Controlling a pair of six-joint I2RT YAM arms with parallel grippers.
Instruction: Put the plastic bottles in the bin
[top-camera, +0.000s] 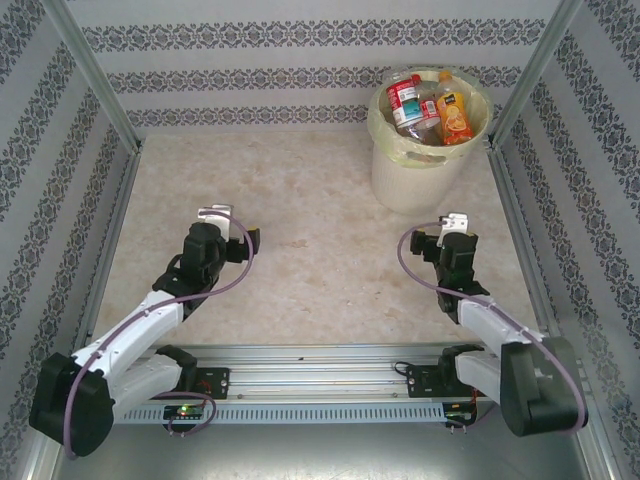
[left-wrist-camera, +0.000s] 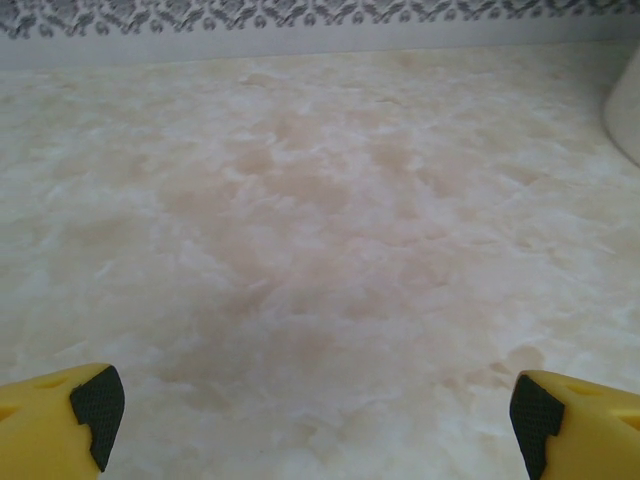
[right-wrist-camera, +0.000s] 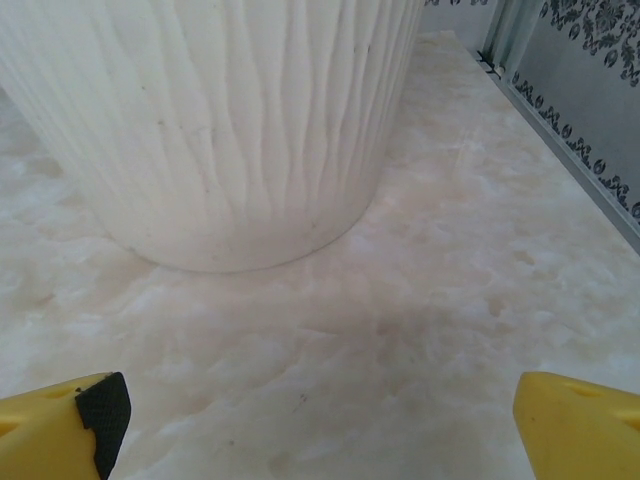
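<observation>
- ok so here's where I'm at: my left gripper (left-wrist-camera: 315, 405) is spread about as wide as it goes. The yellow fingers (left-wrist-camera: 50, 425) sit in the two bottom corners of the wrist view, with nothing but marbled tabletop (left-wrist-camera: 320, 250) between them. Holding nothing.
- my right gripper (right-wrist-camera: 318, 405) is the same deal, jaws wide apart and empty. It's aimed straight at the ribbed white wall of the bin (right-wrist-camera: 230, 130), which stands near, just ahead of it.
- the plastic bottles (top-camera: 430, 105) I can make out are all down inside the bin, over at the far right corner of the table. There's a red-labelled bottle (top-camera: 404, 98), an orange juice bottle (top-camera: 456, 115), and at least one more squeezed between them. No way to count what's underneath.
- they sit more or less on end, necks up. The exact tilt is hard to call from above.
- the relation that matters: the bin is dead ahead of the right gripper, but way off to the far right of the left one. In the left wrist view a sliver of the bin (left-wrist-camera: 628, 110) peeks in at the right edge. So the right gripper is clearly the nearer one, and the left is well apart from it.
- my read: the job looks pretty much wrapped up. If another bottle had to go in, the right side would have the short carry and the left would have to cross the table.
</observation>
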